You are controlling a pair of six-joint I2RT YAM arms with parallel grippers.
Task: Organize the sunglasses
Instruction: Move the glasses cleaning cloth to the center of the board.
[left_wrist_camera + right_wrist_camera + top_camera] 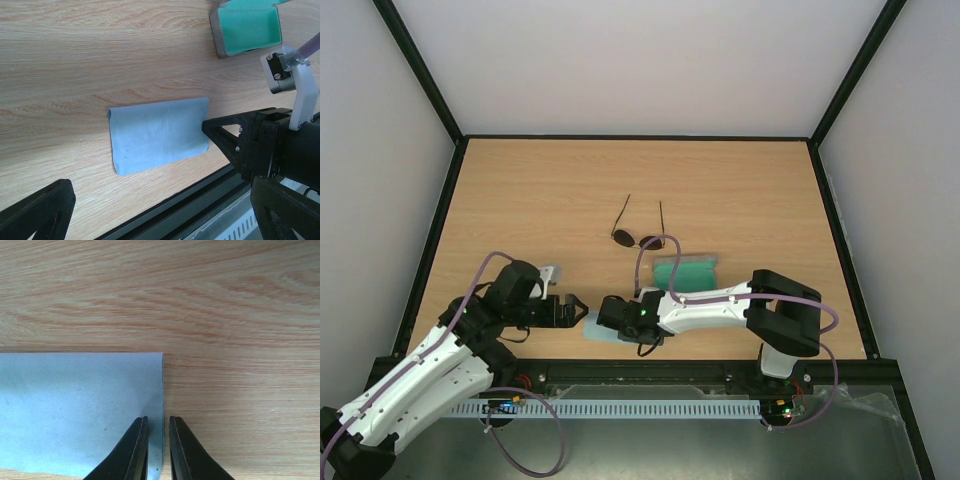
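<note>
In the top view, you find the sunglasses [638,238] lying on the bench [750,190] just beyond the open case [685,272], apart from both arms. In the left wrist view, the left end effector [162,195] is spread wide beside the folded blue cloth [157,132]. In the right wrist view, the right end effector [157,419] is nearly pressed together astride the cloth's edge; you cannot tell whether it pinches.

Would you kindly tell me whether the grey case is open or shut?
Open: the case shows its green lining in the left wrist view, with nothing seen inside.
</note>
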